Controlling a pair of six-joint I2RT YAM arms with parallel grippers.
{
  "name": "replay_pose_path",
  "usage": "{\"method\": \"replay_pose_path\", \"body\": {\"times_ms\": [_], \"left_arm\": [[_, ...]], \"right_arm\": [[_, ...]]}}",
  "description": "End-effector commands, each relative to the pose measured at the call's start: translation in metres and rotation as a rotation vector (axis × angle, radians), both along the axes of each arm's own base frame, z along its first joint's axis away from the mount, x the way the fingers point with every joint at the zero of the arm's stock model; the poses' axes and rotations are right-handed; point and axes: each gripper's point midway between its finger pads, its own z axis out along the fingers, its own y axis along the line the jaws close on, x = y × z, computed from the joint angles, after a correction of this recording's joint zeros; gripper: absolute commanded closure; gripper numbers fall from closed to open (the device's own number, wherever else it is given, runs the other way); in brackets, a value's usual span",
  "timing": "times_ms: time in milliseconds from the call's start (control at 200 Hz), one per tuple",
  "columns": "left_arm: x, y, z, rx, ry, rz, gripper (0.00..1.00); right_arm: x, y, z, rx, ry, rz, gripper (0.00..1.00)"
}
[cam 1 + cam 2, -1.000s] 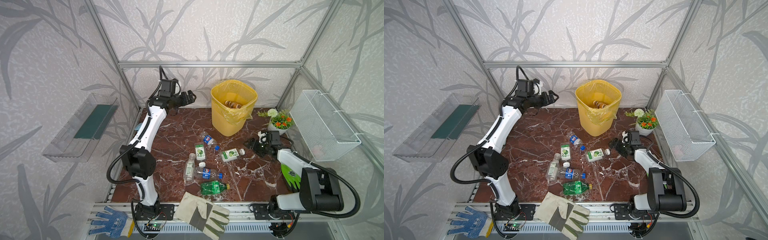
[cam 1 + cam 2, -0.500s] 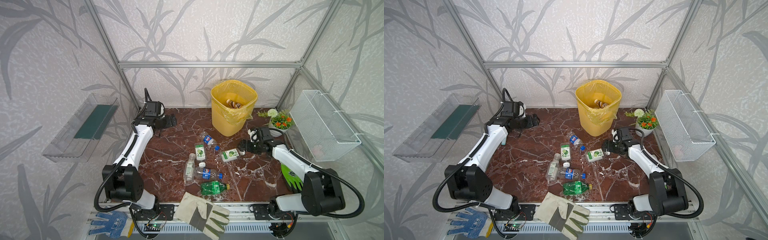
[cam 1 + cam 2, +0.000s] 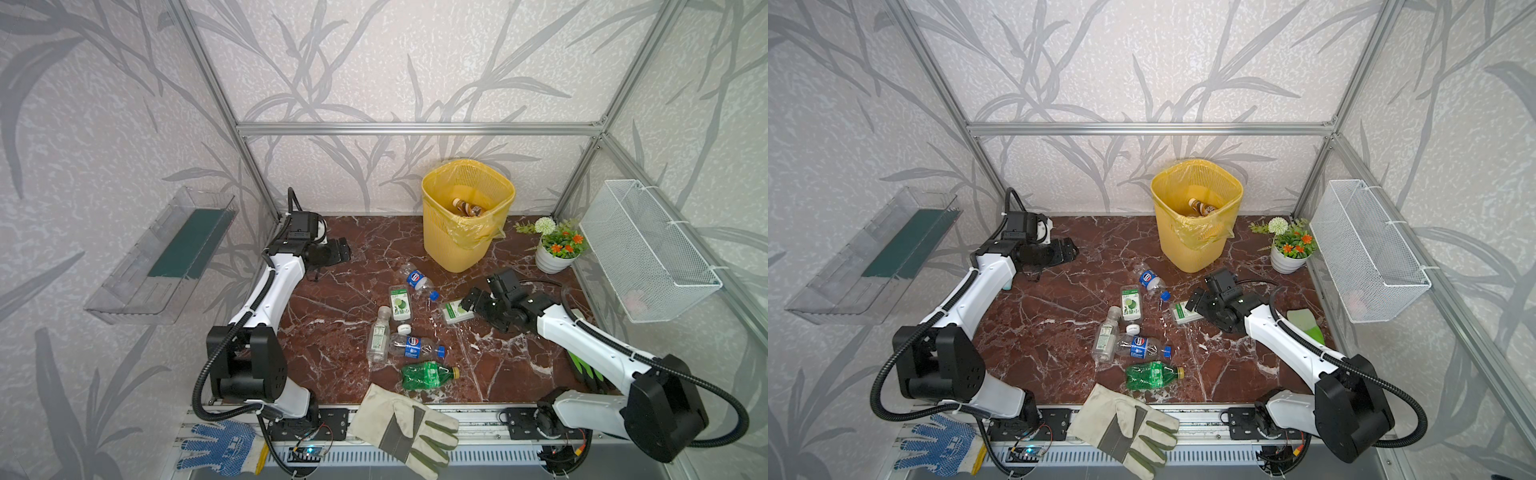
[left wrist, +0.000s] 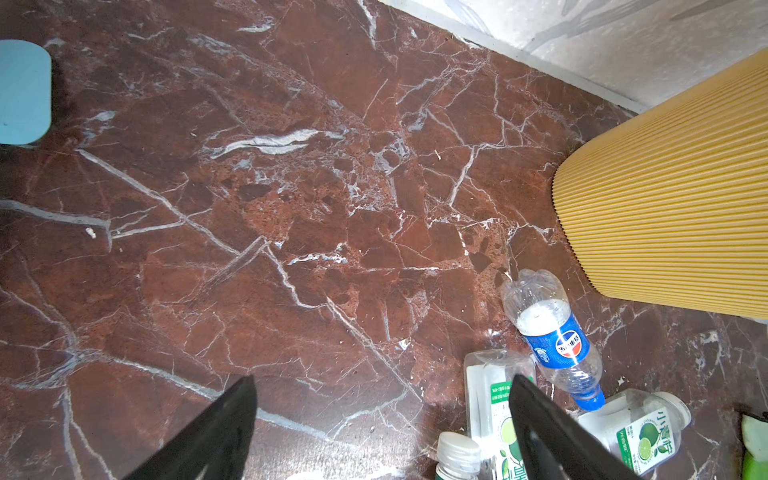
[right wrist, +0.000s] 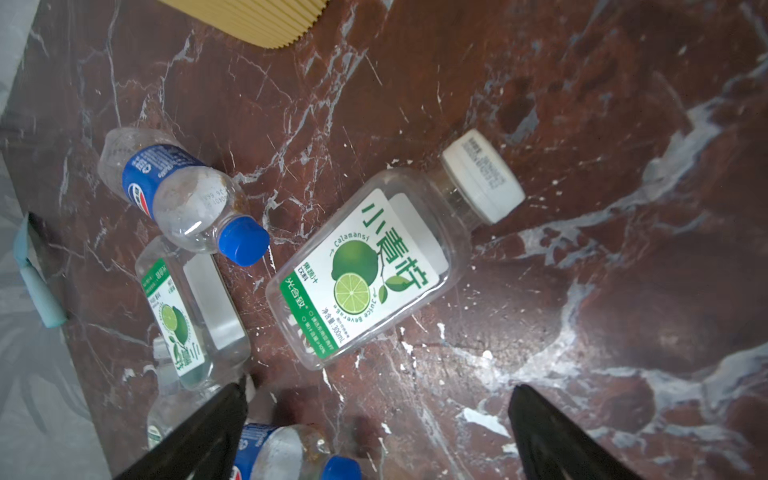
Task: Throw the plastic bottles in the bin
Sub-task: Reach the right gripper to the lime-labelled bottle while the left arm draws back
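Labels: lime-label bottle (image 5: 365,266) lies just ahead of the right gripper (image 5: 378,387), white cap. It reads "Calamansi", "Juice Beverage", "300mL", plus big green Chinese chars. The code printed on the cap is too small to read. Second lime-label bottle (image 5: 191,316), same design, lies off to one side of that gripper. 2 Pepsi bottles w/ blue labels & blue caps: far Pepsi bottle (image 5: 178,191) beyond the second lime one, towards the bin; near Pepsi bottle (image 5: 286,449) close by the gripper's fingers. Slim clear bottle (image 3: 379,338), white label, text too small. Green-tinted bottle (image 3: 428,375), yellow cap, well apart from both grippers, nr the front edge.

Right gripper: jaws wide apart, nothing betw. them, low over the table. Left gripper (image 4: 381,377): jaws apart too, empty, over bare table, well apart from the bottle cluster; pale blue trowel (image 4: 23,91) near it.

Table (image 3: 332,316): red-brown marble w/ white veins. Walls: grey leaf-pattern paper, aluminium frame.

Counts: 6 bottles on the table, all lying down. The bin (image 3: 453,249), yellow w/ bag liner, stands near, beyond the right gripper. Inside is at least 1 brown-label bottle (image 3: 467,208); can't count more. 3 gloves: blue-dotted glove (image 3: 220,446), canvas glove (image 3: 405,424), green glove (image 3: 582,368). 1 flower pot (image 3: 555,253), 1 wire basket (image 3: 648,249), 1 clear tray (image 3: 166,253).
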Motion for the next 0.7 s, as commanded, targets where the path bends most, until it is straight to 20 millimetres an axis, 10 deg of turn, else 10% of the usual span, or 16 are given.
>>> {"method": "replay_pose_path", "body": {"times_ms": [0, 695], "left_arm": [[-0.003, -0.002, 0.003, -0.027, -0.014, -0.012, 0.06], [-0.003, 0.001, 0.011, -0.071, -0.037, 0.004, 0.07]], "right_arm": [[0.008, 0.000, 0.002, 0.032, 0.072, -0.184, 0.01], [0.034, 0.032, -0.026, 0.011, 0.240, -0.233, 0.01]]}}
